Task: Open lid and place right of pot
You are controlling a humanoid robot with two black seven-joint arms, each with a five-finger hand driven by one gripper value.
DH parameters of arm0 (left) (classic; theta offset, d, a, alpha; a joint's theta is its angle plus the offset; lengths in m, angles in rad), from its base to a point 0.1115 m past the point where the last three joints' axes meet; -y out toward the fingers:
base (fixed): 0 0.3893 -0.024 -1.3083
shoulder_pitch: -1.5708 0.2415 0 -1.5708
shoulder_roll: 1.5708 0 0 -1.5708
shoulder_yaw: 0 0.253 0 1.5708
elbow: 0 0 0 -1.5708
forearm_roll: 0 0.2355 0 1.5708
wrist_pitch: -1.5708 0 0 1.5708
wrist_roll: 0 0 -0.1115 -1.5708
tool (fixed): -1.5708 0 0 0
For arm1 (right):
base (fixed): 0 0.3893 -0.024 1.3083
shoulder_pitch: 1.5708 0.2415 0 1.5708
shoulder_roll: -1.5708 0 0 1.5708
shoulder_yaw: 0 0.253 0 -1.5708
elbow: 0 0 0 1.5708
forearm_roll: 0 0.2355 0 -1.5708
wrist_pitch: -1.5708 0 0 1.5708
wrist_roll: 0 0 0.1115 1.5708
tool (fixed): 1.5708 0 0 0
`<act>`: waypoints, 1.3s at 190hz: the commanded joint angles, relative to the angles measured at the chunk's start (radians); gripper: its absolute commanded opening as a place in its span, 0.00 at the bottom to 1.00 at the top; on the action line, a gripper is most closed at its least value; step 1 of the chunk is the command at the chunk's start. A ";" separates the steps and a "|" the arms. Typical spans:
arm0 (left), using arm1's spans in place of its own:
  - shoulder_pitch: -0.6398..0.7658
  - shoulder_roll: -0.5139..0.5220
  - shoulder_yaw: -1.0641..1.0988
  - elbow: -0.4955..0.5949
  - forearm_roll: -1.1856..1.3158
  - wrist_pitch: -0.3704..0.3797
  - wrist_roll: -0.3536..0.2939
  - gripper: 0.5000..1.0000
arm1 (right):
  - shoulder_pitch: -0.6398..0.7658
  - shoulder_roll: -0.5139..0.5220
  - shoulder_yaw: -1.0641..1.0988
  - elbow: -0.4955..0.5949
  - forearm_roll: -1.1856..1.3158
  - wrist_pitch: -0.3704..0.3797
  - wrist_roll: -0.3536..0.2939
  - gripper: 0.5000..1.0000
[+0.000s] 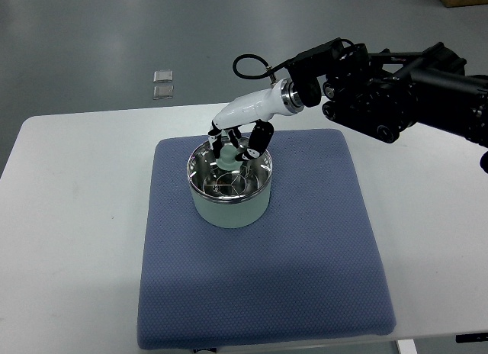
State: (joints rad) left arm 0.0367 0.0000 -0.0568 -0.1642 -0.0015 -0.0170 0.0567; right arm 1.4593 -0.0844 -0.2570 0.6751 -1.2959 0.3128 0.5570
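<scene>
Steel glinted from the short, pale-green round pot [229, 188], which sat toward the back left of a blue quilted square mat [263, 243] on the white worktop [69, 239]. Its clear glass lid [227, 177] was still seated on the rim. The right hand [238, 146] reached in from above, white-and-black fingers closed around the pale knob [227, 156] at the lid's centre. Grasping seemed the step in hand; next would call for a straight lift, then a carry to the bare mat right of the pot.

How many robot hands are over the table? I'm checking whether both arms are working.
1: the right hand, reaching in from the right, is above the pot on the mat. No left hand shows.
</scene>
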 commanded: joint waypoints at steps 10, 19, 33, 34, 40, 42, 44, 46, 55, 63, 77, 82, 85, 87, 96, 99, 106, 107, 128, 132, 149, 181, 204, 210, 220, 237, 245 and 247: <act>0.000 0.000 0.000 0.002 0.000 0.000 -0.001 1.00 | -0.004 -0.012 -0.001 0.006 0.001 0.000 0.011 0.00; 0.000 0.000 0.000 0.002 0.000 0.000 0.000 1.00 | -0.004 -0.014 0.001 0.007 0.001 0.000 0.012 0.00; 0.000 0.000 0.000 0.002 0.000 0.000 0.000 1.00 | -0.004 -0.020 0.001 0.008 0.001 0.000 0.018 0.00; 0.000 0.000 0.000 0.002 0.000 0.000 0.000 1.00 | -0.004 -0.020 0.001 0.008 0.001 0.000 0.018 0.00; 0.000 0.000 0.000 0.002 0.000 0.000 -0.001 1.00 | -0.005 -0.024 0.001 0.009 0.001 0.000 0.024 0.00; 0.000 0.000 0.000 0.002 0.000 0.000 -0.001 1.00 | -0.005 -0.024 0.001 0.009 0.001 0.000 0.024 0.00; 0.000 0.000 0.000 0.002 0.000 -0.001 -0.001 1.00 | -0.004 -0.024 0.001 0.009 0.001 0.000 0.026 0.00; 0.000 0.000 0.000 0.002 0.000 -0.001 -0.001 1.00 | -0.004 -0.024 0.001 0.009 0.001 0.000 0.027 0.00; 0.000 0.000 0.000 0.002 0.000 -0.001 -0.001 1.00 | -0.004 -0.026 0.008 0.009 0.001 0.002 0.029 0.00; 0.000 0.000 0.000 0.002 0.000 0.000 -0.001 1.00 | -0.004 -0.026 0.019 0.009 0.001 0.003 0.031 0.00; 0.000 0.000 0.000 0.000 0.000 0.000 -0.001 1.00 | -0.004 -0.026 0.035 0.011 0.001 0.008 0.031 0.00; 0.000 0.000 0.000 0.000 0.000 0.000 -0.001 1.00 | -0.004 -0.026 0.035 0.011 0.001 0.008 0.031 0.00; 0.000 0.000 0.000 0.000 0.000 0.000 -0.001 1.00 | -0.004 -0.026 0.035 0.011 0.001 0.008 0.031 0.00; 0.000 0.000 0.000 0.000 0.000 0.000 -0.001 1.00 | -0.002 -0.029 0.038 0.011 0.003 0.011 0.031 0.00; -0.001 0.000 0.000 0.000 0.000 0.000 -0.001 1.00 | -0.002 -0.029 0.038 0.012 0.001 0.011 0.031 0.00; -0.001 0.000 0.000 0.000 0.000 0.000 -0.001 1.00 | -0.001 -0.029 0.038 0.012 0.003 0.011 0.032 0.00; -0.001 0.000 0.000 0.000 0.000 0.000 -0.001 1.00 | -0.001 -0.029 0.038 0.012 0.003 0.011 0.032 0.00; -0.001 0.000 0.000 0.000 0.000 -0.001 -0.001 1.00 | 0.001 -0.029 0.042 0.014 0.007 0.011 0.032 0.00; -0.001 0.000 0.000 0.000 0.000 -0.001 -0.001 1.00 | 0.001 -0.029 0.048 0.014 0.009 0.012 0.035 0.00; -0.001 0.000 0.000 0.000 0.000 -0.001 -0.001 1.00 | 0.003 -0.029 0.050 0.014 0.009 0.014 0.040 0.00; -0.001 0.000 0.000 0.000 0.000 -0.001 -0.001 1.00 | 0.004 -0.028 0.050 0.014 0.010 0.014 0.040 0.00; -0.001 0.000 0.000 0.000 0.000 -0.001 -0.001 1.00 | 0.004 -0.029 0.050 0.014 0.010 0.012 0.040 0.00; -0.001 0.000 0.000 0.000 0.000 -0.001 -0.001 1.00 | 0.009 -0.032 0.051 0.014 0.010 0.014 0.040 0.00; -0.001 0.000 0.000 0.000 0.000 -0.001 -0.001 1.00 | 0.010 -0.041 0.051 0.015 0.010 0.014 0.040 0.00; -0.001 0.000 0.000 0.000 0.000 -0.001 -0.001 1.00 | 0.012 -0.046 0.051 0.020 0.010 0.015 0.041 0.00; -0.001 0.000 0.000 0.000 0.000 -0.001 -0.001 1.00 | 0.021 -0.060 0.051 0.043 0.012 0.020 0.049 0.00; -0.001 0.000 0.000 0.000 0.000 -0.001 -0.001 1.00 | 0.027 -0.063 0.051 0.047 0.012 0.023 0.050 0.00; -0.001 0.000 0.000 0.000 0.000 -0.001 -0.001 1.00 | 0.029 -0.064 0.051 0.049 0.012 0.025 0.050 0.00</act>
State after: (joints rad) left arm 0.0353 0.0000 -0.0567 -0.1642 -0.0015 -0.0185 0.0552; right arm 1.4739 -0.1367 -0.2055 0.7087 -1.2850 0.3301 0.6012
